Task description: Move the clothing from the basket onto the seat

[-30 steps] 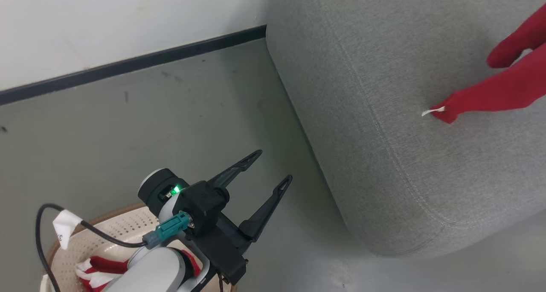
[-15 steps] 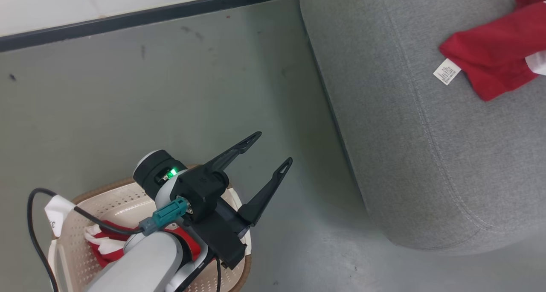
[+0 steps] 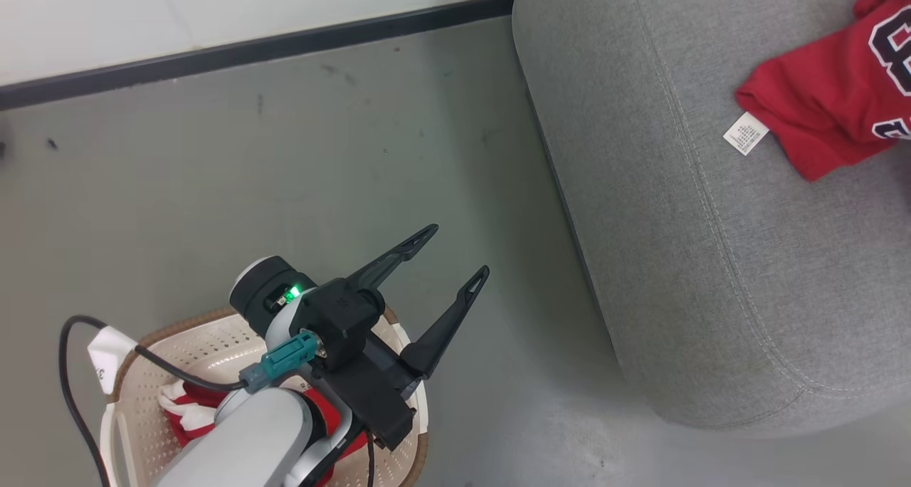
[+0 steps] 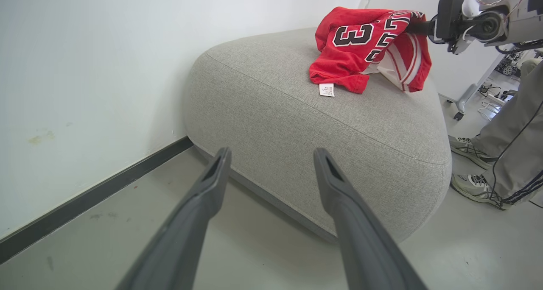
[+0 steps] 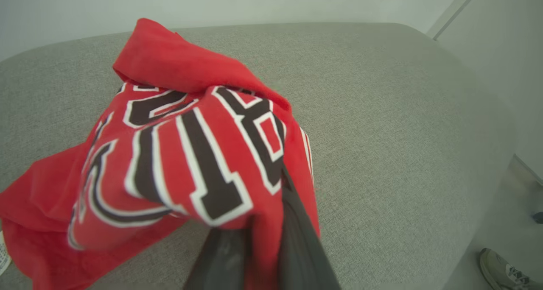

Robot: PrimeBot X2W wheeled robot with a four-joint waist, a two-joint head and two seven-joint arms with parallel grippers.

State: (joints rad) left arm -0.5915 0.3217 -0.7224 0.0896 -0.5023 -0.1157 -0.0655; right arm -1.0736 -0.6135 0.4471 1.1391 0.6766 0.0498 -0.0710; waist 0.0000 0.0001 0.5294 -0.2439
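Your left hand [image 3: 460, 248] hangs wide open and empty above the edge of the oval cream perforated plastic basket [image 3: 153, 344], where a red-and-white garment [image 3: 186, 419] lies bunched. Your right hand [image 5: 265, 239] is opening around a red jersey with black-and-white block lettering [image 3: 833, 110], whose lower folds rest on the large grey fabric couch [image 3: 676, 223].

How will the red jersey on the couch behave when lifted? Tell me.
Probably floppy: the red jersey drapes in folds from the right claw. Likely light, since thin cloth bunches there. Probably drags rather than slides on the rough couch fabric.
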